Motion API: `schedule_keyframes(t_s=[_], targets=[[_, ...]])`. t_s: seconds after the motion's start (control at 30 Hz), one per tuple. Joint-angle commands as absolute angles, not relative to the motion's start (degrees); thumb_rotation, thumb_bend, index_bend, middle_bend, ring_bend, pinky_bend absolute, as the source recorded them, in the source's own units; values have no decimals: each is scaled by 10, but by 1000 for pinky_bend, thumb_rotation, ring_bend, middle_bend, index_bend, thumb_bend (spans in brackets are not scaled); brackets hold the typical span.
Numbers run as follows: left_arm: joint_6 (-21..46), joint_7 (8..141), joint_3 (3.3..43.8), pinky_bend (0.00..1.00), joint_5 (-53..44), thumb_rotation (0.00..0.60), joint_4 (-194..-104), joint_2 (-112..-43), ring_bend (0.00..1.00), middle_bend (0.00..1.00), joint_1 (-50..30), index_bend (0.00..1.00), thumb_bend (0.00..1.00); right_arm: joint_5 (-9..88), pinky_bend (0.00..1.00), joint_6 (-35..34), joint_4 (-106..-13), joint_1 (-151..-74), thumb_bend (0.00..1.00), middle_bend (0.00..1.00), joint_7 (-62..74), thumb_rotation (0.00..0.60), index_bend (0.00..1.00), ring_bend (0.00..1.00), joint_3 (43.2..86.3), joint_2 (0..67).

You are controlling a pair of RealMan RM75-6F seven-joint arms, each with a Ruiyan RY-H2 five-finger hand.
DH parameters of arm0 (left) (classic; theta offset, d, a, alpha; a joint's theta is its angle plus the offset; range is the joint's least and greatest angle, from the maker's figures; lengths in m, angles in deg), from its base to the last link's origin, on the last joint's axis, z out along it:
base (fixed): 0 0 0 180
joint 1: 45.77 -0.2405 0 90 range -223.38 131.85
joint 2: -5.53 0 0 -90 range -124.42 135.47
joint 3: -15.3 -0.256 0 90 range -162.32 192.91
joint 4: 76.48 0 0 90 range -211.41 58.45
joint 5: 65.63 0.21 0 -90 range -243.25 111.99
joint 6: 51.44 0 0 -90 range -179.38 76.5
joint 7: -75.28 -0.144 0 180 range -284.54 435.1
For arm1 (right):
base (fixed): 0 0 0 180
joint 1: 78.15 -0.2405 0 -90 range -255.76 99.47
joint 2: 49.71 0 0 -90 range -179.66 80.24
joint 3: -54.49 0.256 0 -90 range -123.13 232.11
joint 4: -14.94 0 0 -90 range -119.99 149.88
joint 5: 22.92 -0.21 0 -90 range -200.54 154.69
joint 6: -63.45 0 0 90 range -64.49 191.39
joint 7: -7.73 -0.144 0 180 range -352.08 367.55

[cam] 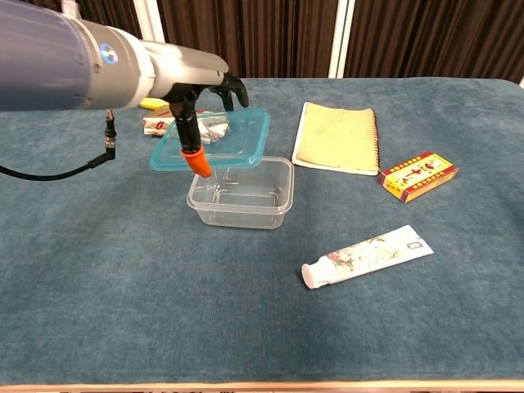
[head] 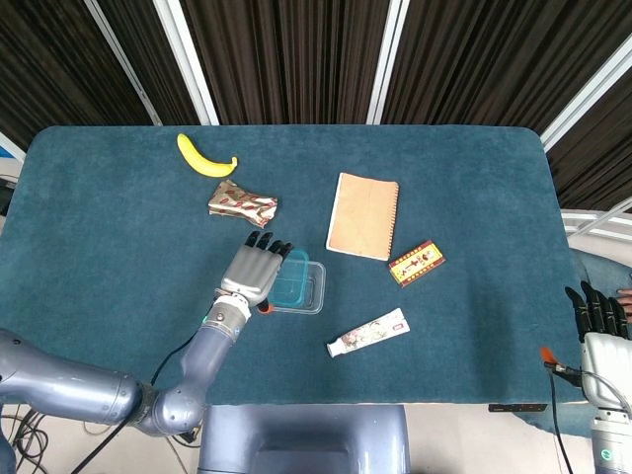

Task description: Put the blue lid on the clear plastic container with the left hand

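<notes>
Nearest the robot and right of the clear plastic container (cam: pixel 241 192) lies 1 tube (cam: pixel 367 257), with 1 small red box (cam: pixel 417 175) and 1 notebook (cam: pixel 338 137) beyond it. The left hand (cam: pixel 199 90) grips 1 blue lid (cam: pixel 214 139) with fingers curled over its left part, holding it tilted just above the container's far-left rim, long axis running left-right. Behind sit 1 wrapped packet (head: pixel 242 203) and 1 banana (head: pixel 204 158); the right hand (head: pixel 597 321) hangs off the table's right edge with nothing in it, fingers straight.

Blue lid (cam: pixel 225 137), clear container (cam: pixel 242 193), yellow banana (head: pixel 203 158), tan notebook (head: pixel 362 214), teal tablecloth (head: pixel 109 227), red-and-yellow box (cam: pixel 417 175).
</notes>
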State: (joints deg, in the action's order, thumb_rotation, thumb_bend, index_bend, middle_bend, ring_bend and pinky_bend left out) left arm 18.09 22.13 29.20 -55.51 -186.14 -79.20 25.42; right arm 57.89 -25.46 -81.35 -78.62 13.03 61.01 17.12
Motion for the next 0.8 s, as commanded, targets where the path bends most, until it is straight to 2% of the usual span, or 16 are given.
schedule_keyframes(t_s=[0.03,0.8], targets=[[170,213,291,0,-556,600,-1843,-807,0,265,265,135,220,579,0,-254,-813,-786,274,14,130,600,95,35,610,171],[147,200,281,0,-550,600,-1760,-875,0,263,287,134,215,572,0,-251,-816,-786,275,14,124,600,95,35,613,169]])
